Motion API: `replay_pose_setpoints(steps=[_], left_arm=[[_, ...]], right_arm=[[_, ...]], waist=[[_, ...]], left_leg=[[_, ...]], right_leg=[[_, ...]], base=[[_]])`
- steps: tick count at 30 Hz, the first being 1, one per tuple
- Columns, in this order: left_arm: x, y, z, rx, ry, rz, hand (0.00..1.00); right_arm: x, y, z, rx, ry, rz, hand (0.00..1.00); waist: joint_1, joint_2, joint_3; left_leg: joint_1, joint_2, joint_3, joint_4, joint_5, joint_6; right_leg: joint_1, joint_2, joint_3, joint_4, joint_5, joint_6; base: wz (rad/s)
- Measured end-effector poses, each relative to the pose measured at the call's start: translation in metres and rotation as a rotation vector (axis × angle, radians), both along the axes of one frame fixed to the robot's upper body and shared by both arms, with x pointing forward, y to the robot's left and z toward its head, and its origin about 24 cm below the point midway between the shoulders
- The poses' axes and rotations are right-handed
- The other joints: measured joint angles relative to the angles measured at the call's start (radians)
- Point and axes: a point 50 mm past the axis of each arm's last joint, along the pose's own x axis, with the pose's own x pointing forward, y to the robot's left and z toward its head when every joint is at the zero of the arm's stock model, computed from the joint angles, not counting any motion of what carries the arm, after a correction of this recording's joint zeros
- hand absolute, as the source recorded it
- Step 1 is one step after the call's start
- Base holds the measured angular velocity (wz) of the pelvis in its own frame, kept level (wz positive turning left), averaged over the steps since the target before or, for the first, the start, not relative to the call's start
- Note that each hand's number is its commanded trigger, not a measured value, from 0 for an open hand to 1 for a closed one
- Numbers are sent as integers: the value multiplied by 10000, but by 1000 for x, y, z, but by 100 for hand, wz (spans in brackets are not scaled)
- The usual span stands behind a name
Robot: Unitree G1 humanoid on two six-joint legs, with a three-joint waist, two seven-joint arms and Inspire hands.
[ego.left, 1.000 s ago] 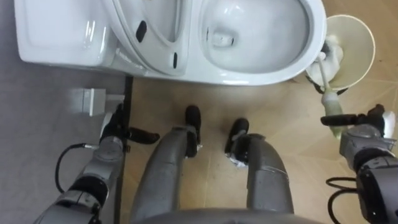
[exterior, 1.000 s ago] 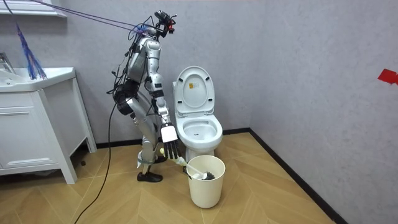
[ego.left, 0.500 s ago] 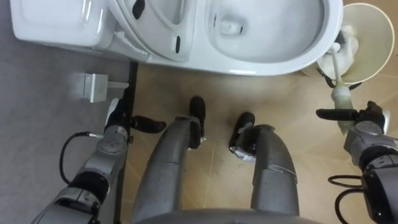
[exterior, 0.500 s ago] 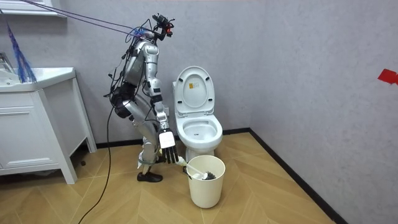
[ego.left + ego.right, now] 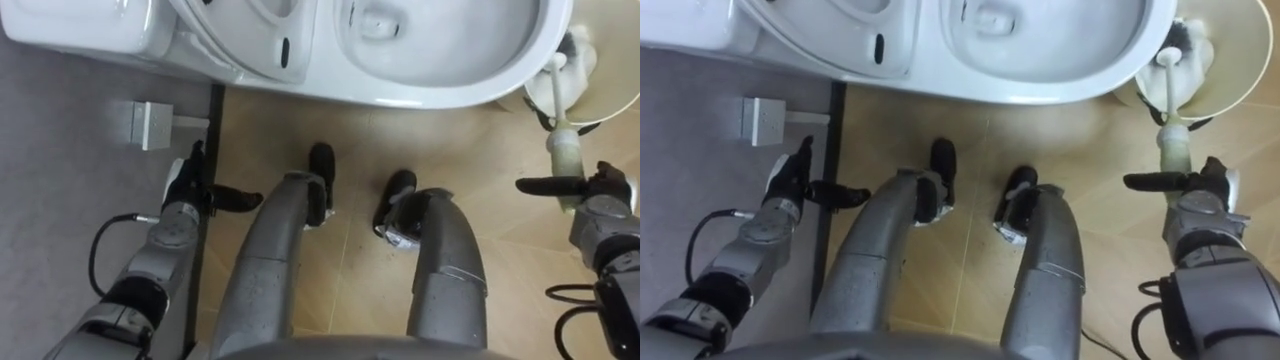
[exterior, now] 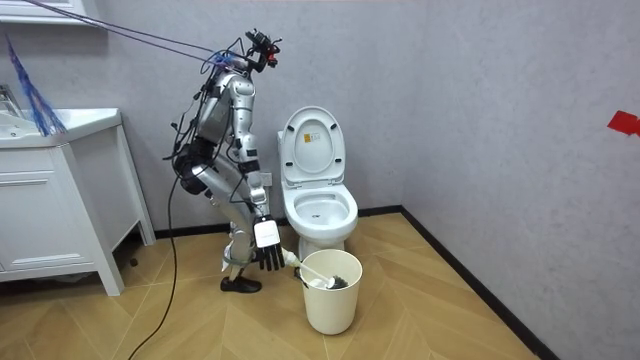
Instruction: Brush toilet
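The brush (image 5: 562, 152) is white, with a thin stem and a thicker pale grip. Its head sits in the cream bucket (image 5: 615, 85) at 2 o'clock, just beside the toilet (image 5: 450, 92), and the grip leans out over the rim toward 3 o'clock. The right robot hand (image 5: 601, 192) is released: its dark thumb (image 5: 540, 185) lies straight across the grip's end, pointing to 9 o'clock, and in the room view its fingers hang straight toward the floor (image 6: 420, 310). Whether it touches the grip cannot be told. The arm reaches low while the robot stands bent forward beside the toilet. The left robot hand (image 5: 183, 195), at 8 o'clock, is relaxed and empty.
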Motion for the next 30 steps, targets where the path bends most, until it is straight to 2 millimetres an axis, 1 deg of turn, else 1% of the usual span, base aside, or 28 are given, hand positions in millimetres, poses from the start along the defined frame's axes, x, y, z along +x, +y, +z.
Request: replay_pose_setpoints(steps=[2,3,4,5,6,9,16,19,22,24,30], left_arm=[[1,0,1,3,-17,-21,0],[3,0,1,21,-14,-58,0],[4,-1,2,9,-4,-139,0],[4,-1,2,-4,-3,-144,0],[3,-1,2,-10,14,-128,0],[2,1,1,-172,87,46,0],[-10,5,-2,-250,163,302,0],[-9,5,0,-242,78,451,0],[-9,5,1,-257,-18,444,0],[-10,5,2,-252,-70,430,0],[-12,7,2,-210,-31,432,0]], right_arm=[[1,1,0,-19,186,244,0],[1,1,-1,-61,319,441,5],[-1,2,-2,-67,438,547,20],[-1,2,-2,-85,497,626,58],[-1,2,-3,-90,602,814,100],[-2,2,-3,41,726,891,100],[-3,1,-4,-76,864,856,100],[-7,-1,-5,-233,953,700,100],[-11,-4,-6,-367,1042,578,100],[-11,-4,-5,-422,1050,536,100],[-11,-5,-4,-568,965,399,100]], waist=[[11,0,0],[8,2,2],[-1,3,3],[5,2,3],[12,0,4],[17,-3,6],[37,-4,5],[136,-4,5],[212,-5,4],[247,-5,4],[226,-9,1]], left_leg=[[-67,9,5,124,-31,-21],[-95,7,0,163,-32,-23],[-98,3,-4,183,-30,-27],[-98,1,-8,189,-28,-31],[-98,-2,-12,182,-18,-45],[-119,-7,-19,164,6,-80],[-188,-6,-114,171,-8,-117],[-267,-33,-230,179,4,-152],[-291,-59,-271,167,11,-158],[-291,-122,-280,159,10,-159],[-294,-139,-299,165,9,-173]], right_leg=[[-69,-25,20,123,-25,-26],[-92,-31,9,177,-37,-45],[-101,-52,-4,238,-58,-60],[-103,-72,-4,244,-61,-60],[-103,-85,-22,253,-67,-60],[-104,-191,-158,277,-118,-66],[-104,-181,-265,277,-165,-175],[-104,-187,-395,270,-186,-226],[-110,-199,-418,274,-226,-248],[-112,-199,-422,276,-241,-266],[-110,-223,-444,294,-257,-284]], base=[[0],[4],[5],[4],[0],[1],[3],[9],[6],[0],[1]])
